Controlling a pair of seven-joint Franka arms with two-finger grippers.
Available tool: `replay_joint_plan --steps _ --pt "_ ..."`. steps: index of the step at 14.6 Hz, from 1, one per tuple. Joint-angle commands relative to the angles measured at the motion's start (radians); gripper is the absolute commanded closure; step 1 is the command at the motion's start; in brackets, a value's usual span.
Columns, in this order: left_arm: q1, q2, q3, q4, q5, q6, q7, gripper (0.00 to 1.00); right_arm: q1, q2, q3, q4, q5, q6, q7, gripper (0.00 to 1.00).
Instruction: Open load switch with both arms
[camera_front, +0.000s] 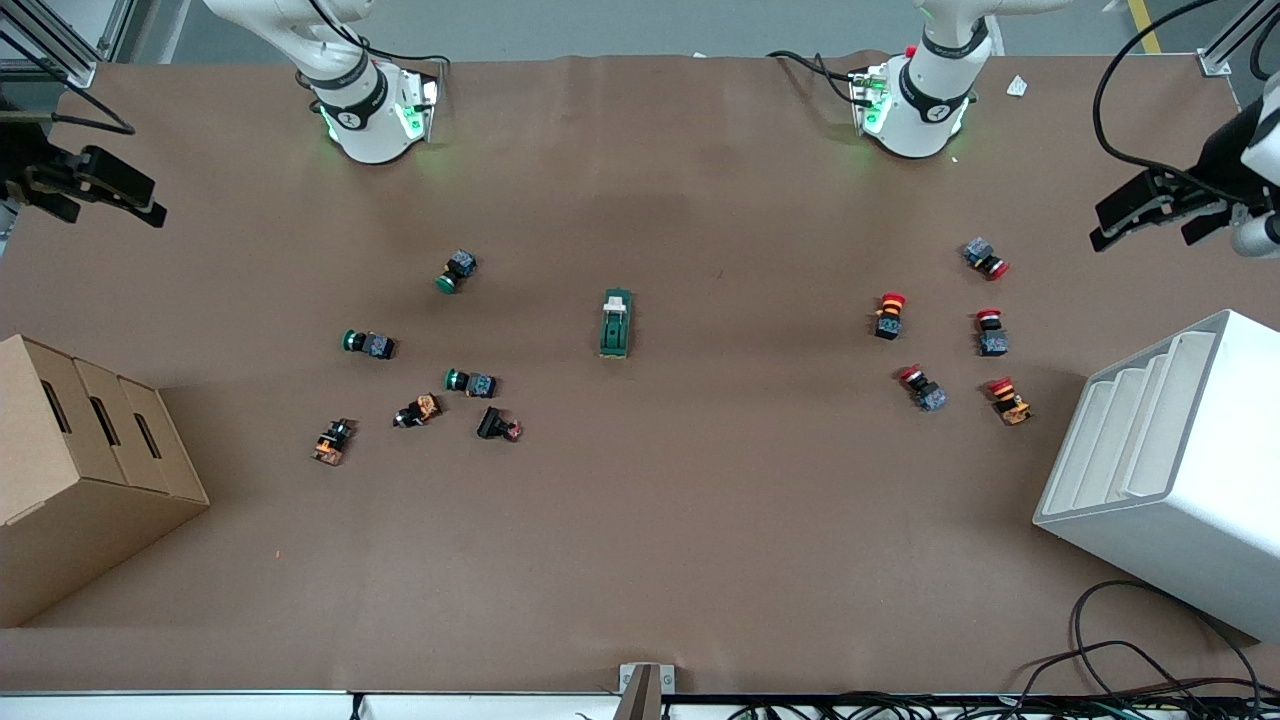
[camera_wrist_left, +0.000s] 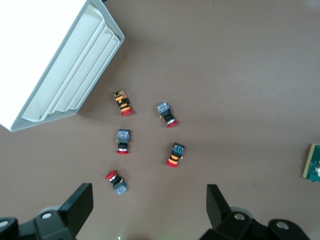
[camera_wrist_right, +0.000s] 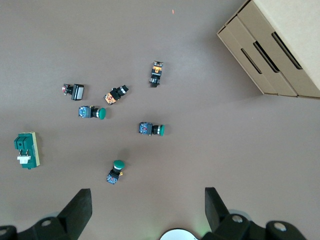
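Two grippers, both up in the air with fingers apart, nothing between them. Left gripper (camera_front: 1150, 215) hangs over the left arm's end of the table (camera_front: 640, 560), its fingers (camera_wrist_left: 80, 205) above bare surface beside the red push buttons (camera_wrist_left: 145, 140), white tiered rack (camera_wrist_left: 60, 75) just past them. Right gripper (camera_front: 95, 190) hangs over the right arm's end, fingers (camera_wrist_right: 80, 210) spread above bare table near the green push buttons (camera_wrist_right: 130, 127); cardboard box (camera_wrist_right: 280, 45) farther out. Load switch (camera_front: 615, 323) lies flat mid-table, well apart from both sets of fingers, untouched, white lever end toward the arm bases, between the two button clusters.
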Motion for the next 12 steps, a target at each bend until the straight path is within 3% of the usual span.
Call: replay_joint_plan --steps 1,12 --pt "-0.016 -0.066 0.012 -0.070 0.003 0.007 0.029 0.00 -0.007 -0.021 -0.002 -0.044 -0.001 0.017 0.007 0.00" --pt "-0.050 -0.069 0.001 -0.070 0.026 0.004 0.037 0.00 0.016 -0.018 0.017 -0.024 -0.050 0.012 -0.039 0.00"
